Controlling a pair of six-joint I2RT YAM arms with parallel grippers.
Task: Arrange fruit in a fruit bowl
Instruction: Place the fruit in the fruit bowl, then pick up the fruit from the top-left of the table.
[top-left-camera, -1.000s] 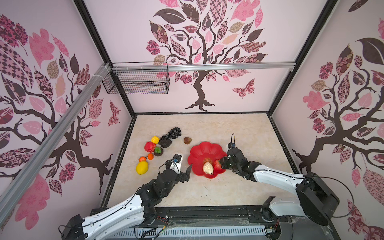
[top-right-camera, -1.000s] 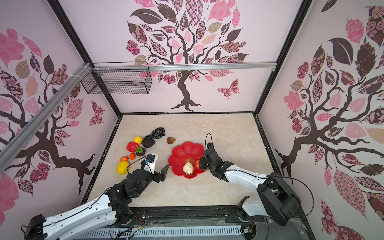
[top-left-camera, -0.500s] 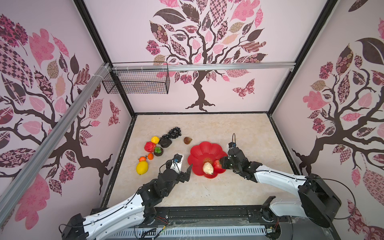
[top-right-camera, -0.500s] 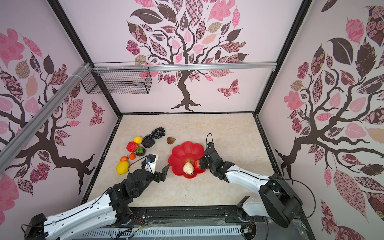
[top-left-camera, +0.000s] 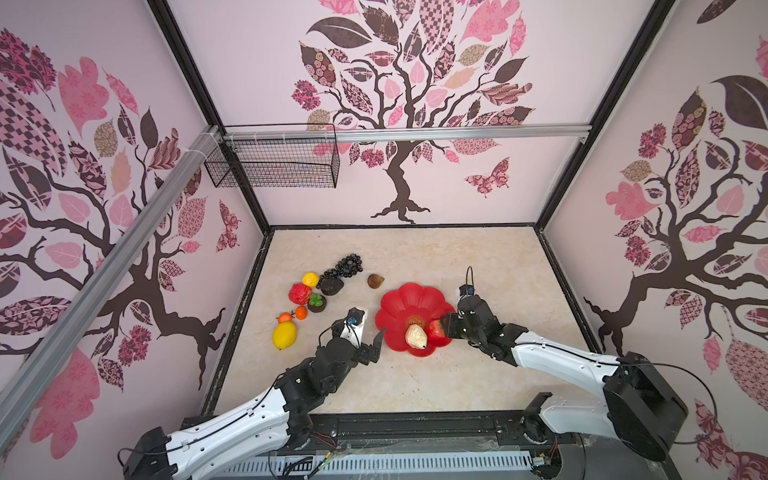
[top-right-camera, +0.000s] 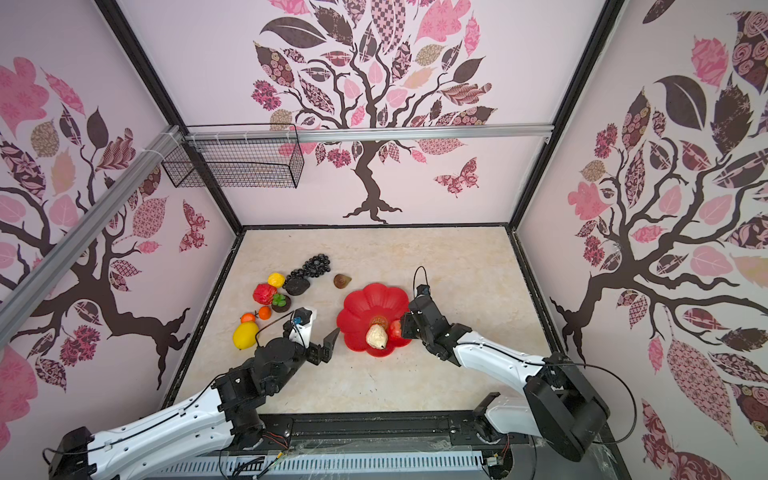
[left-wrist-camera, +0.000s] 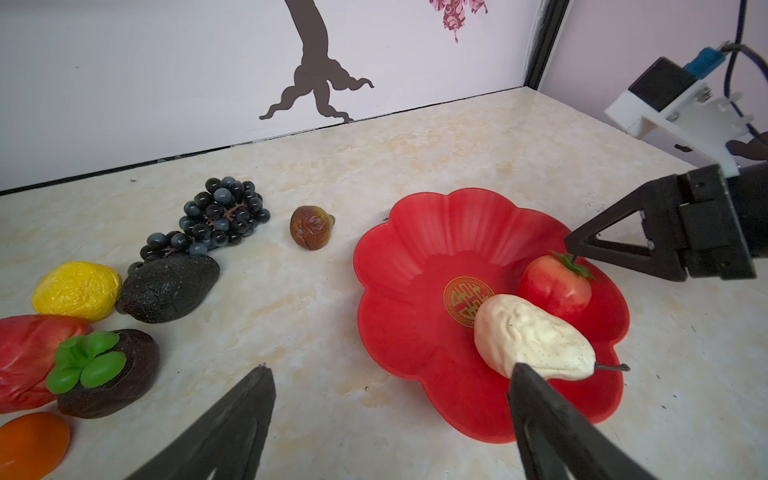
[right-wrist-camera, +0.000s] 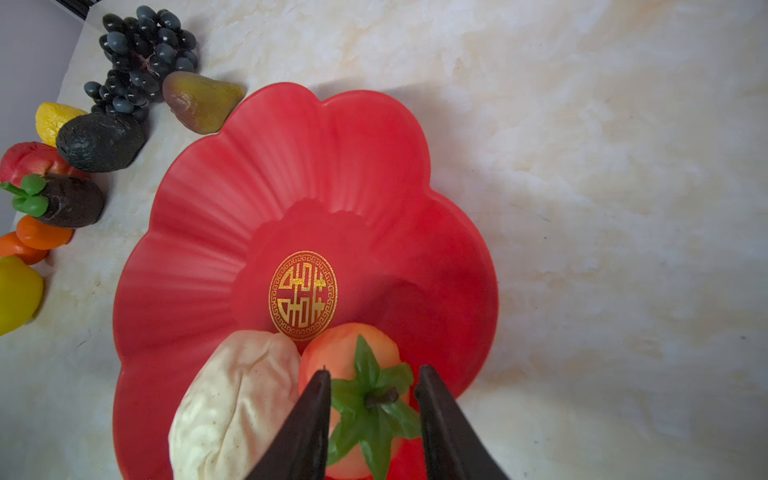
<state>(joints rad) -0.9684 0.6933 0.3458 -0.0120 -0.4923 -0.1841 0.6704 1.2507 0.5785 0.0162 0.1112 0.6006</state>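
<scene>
Right gripper (right-wrist-camera: 372, 374) jaws parted, straddling the leafy top of the tomato (right-wrist-camera: 332, 349), which sits in the fruit bowl (right-wrist-camera: 208, 249) right beneath; pear (right-wrist-camera: 237, 395) just beside; a crooked lift could snag a leaf and roll it over the shallow rim; forearm stretched low, wrist dipped; left gripper (left-wrist-camera: 388, 368) gaping, empty.

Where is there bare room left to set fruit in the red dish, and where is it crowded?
Free: far petals of the dish, from gold emblem to the rim facing the fig. Crowded: the near side, where pear and red fruit lie side by side at the right tool.
</scene>
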